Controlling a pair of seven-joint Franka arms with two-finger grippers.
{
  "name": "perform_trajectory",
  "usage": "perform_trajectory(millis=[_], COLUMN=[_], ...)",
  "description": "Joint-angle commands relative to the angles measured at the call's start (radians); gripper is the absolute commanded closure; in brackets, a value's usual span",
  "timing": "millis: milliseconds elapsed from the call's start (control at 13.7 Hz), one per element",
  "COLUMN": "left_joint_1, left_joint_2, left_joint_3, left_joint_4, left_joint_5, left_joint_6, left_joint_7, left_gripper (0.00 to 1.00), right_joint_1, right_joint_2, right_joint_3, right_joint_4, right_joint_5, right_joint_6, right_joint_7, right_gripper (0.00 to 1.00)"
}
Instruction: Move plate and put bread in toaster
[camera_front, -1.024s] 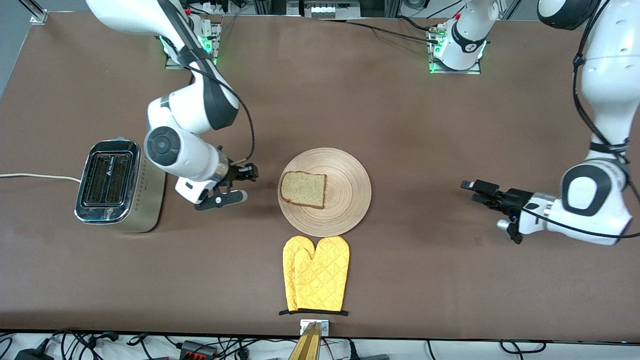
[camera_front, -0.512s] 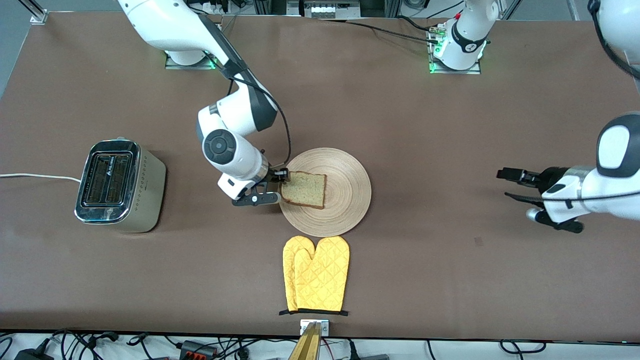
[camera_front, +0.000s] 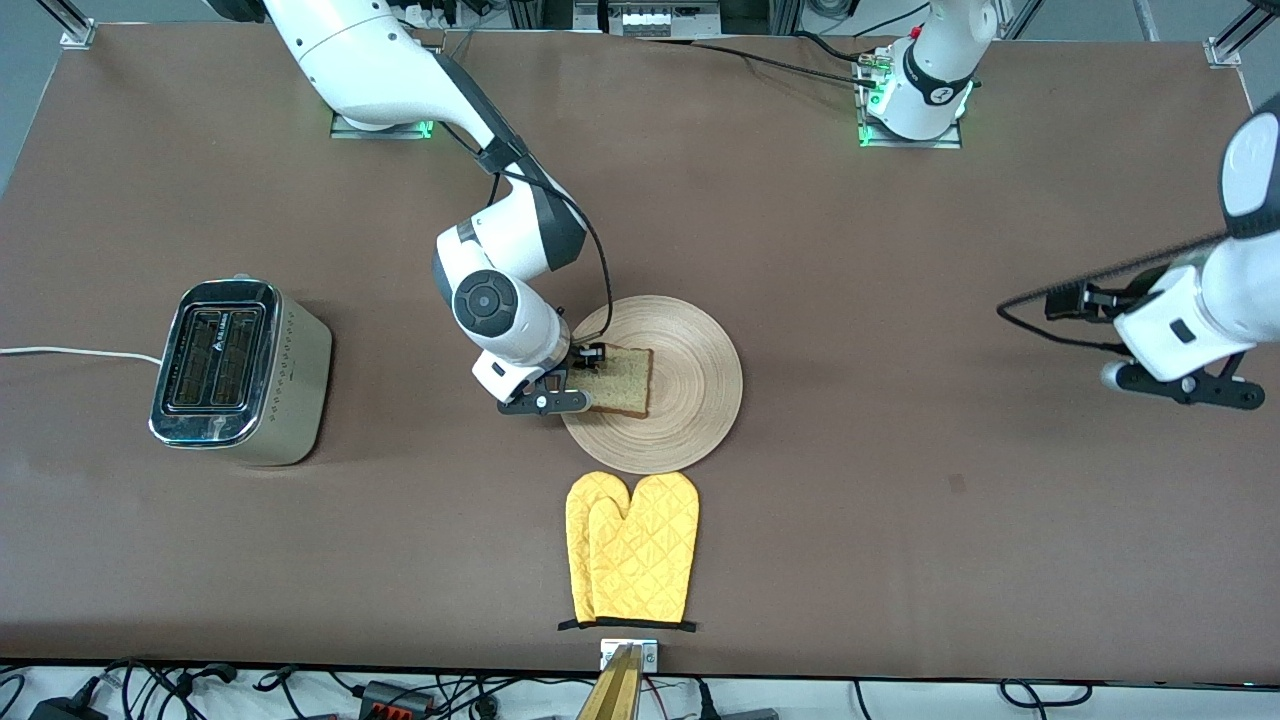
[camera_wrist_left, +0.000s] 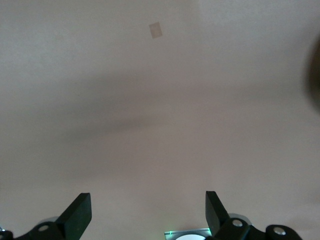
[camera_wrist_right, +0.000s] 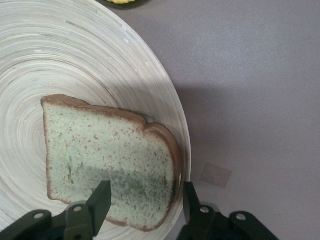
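The bread (camera_front: 615, 380) lies flat on the plate (camera_front: 690, 395). The right gripper (camera_front: 578, 378) straddles its crust edge, fingers parted, not yet clamped. Likely soft and light: pinch gently across the crust. The left gripper (camera_front: 1150, 335), open, waits well away from the plate.

plate (camera_front: 690, 400) light wood, ringed | bread (camera_front: 625, 378) tan, brown crust | mitts (camera_front: 632, 560) yellow quilted

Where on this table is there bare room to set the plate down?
Bare table between the plate and left hand, and between toaster and oven mitts. Crowded where the right hand straddles the bread.
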Motion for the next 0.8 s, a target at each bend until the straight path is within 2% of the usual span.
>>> perform_trajectory(millis=[0, 73, 293, 439, 732], left_joint_1=[-0.156, -0.187, -0.22, -0.218, -0.206], left_joint_2=[-0.139, -0.192, -0.331, -0.349, -0.363], left_joint_3=[0.211, 0.249, 0.257, 0.257, 0.257], left_joint_4=[-0.168, -0.242, -0.426, -0.457, -0.457], left_joint_5=[-0.091, -0.113, -0.112, -0.115, -0.115], left_joint_6=[0.128, 0.186, 0.318, 0.326, 0.346], left_joint_7=[0.002, 0.004, -0.022, -0.045, -0.035], left_gripper=[0.0, 0.0, 0.0, 0.0, 0.0], right_joint_1=[0.009, 0.009, 0.009, 0.007, 0.009], right_joint_2=[0.026, 0.026, 0.026, 0.026, 0.028], right_joint_3=[-0.009, -0.009, -0.009, -0.011, -0.011], right_joint_4=[0.027, 0.027, 0.028, 0.028, 0.028], right_joint_5=[0.011, 0.011, 0.011, 0.011, 0.008], right_joint_6=[0.002, 0.009, 0.028, 0.028, 0.026], right_joint_7=[0.017, 0.017, 0.016, 0.01, 0.008], right_gripper=[0.37, 0.37, 0.4, 0.4, 0.44])
